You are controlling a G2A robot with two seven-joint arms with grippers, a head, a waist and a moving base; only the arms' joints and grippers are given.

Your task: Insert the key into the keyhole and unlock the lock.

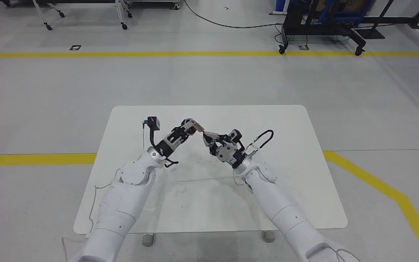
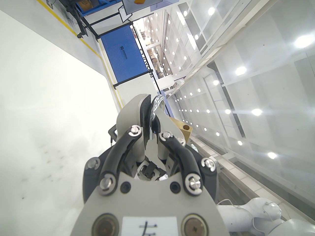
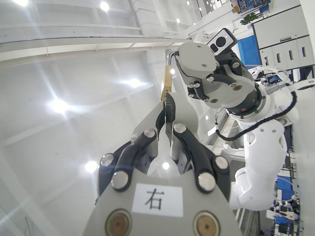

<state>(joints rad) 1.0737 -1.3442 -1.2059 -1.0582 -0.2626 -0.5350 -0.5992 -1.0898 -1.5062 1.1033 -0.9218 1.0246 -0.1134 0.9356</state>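
The left arm [image 1: 127,193] and the right arm [image 1: 281,209] are clad in white shells. The left gripper [image 2: 152,111] and the right gripper [image 3: 167,109] are built of grey fingers [image 2: 129,116] with ribbed black pads [image 2: 145,116], driven by black linkages [image 2: 118,146] pinned with silver screws [image 2: 136,130]. Each grey wrist plate [image 3: 118,202] is marked with a white label [image 3: 157,199] bearing one black character. A black cable [image 1: 263,139] is looped at the right wrist.

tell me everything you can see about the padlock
The padlock has a brass-coloured block body and a silvery metal shackle. The left gripper is shut on the shackle end, holding it in the air above the white table. One face of the body shows a round hole. The right gripper, shut, meets the body's opposite end.
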